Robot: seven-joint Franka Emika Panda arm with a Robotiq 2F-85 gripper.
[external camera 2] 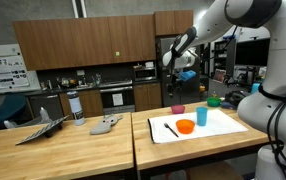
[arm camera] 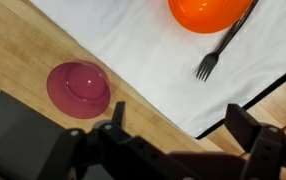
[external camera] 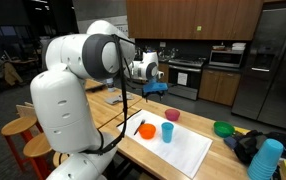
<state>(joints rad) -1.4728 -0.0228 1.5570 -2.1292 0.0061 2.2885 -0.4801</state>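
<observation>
- Kitchen cabinets and steel appliances are filling the background while a wooden surface (external camera 2: 83,145) is carrying everything in play.
- Pincer (external camera: 161,95) is hanging high over the surface with its jaws spread wide, gripping nothing.
- Wrist view is looking straight down: a pink bowl (arm camera: 79,88) is sitting upright on bare wood, just beside the edge of the white mat (arm camera: 153,70).
- Judging by that, the arm is hovering in an approach stage; a next move would be calling for a descent and lining the jaws up over the pink bowl, the nearest thing.
- Counting now: one pink bowl, one orange bowl (arm camera: 208,12), one black fork (arm camera: 219,48) on the mat, one blue cup (external camera: 167,132) on the mat and a stack of blue cups off it, one green bowl (external camera: 224,128).
</observation>
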